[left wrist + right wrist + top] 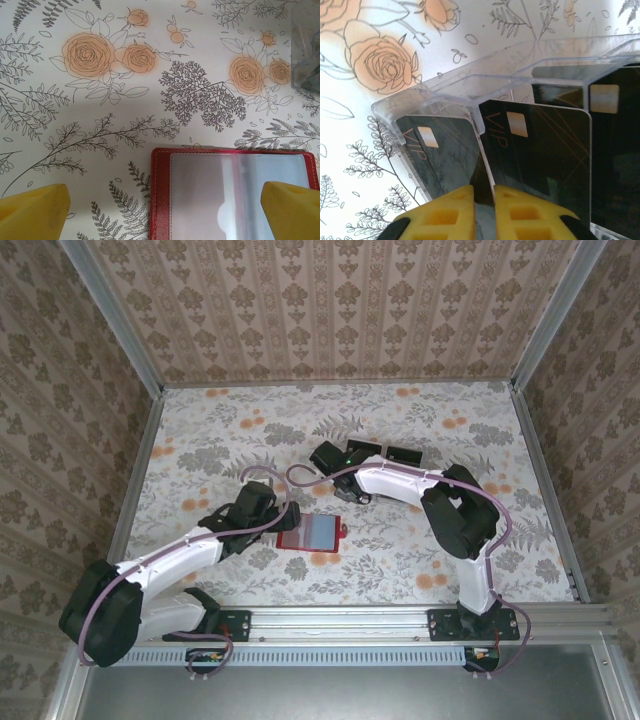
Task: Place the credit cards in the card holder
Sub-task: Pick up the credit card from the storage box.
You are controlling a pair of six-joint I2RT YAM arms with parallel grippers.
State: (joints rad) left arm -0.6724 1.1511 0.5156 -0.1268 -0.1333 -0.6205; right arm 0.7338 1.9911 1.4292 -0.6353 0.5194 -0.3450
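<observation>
The card holder point(312, 533) is a red wallet lying open and flat on the flowered table, its clear inner pockets point(230, 195) facing up. My left gripper point(162, 212) hangs open just above it, one yellow finger point(32, 212) off its left side and the other over its right part. Black credit cards point(545, 150) marked VIP stand tilted in a clear divided tray point(445, 90). My right gripper point(484, 192) is at the tray's left end, jaws nearly together. The front card's left edge, beside a clear divider, runs into the narrow gap.
The clear tray point(400, 454) sits behind the wallet at mid-table, and its corner point(305, 50) shows in the left wrist view. Patterned walls with metal rails enclose the table on three sides. Both arm bases stand on the near rail.
</observation>
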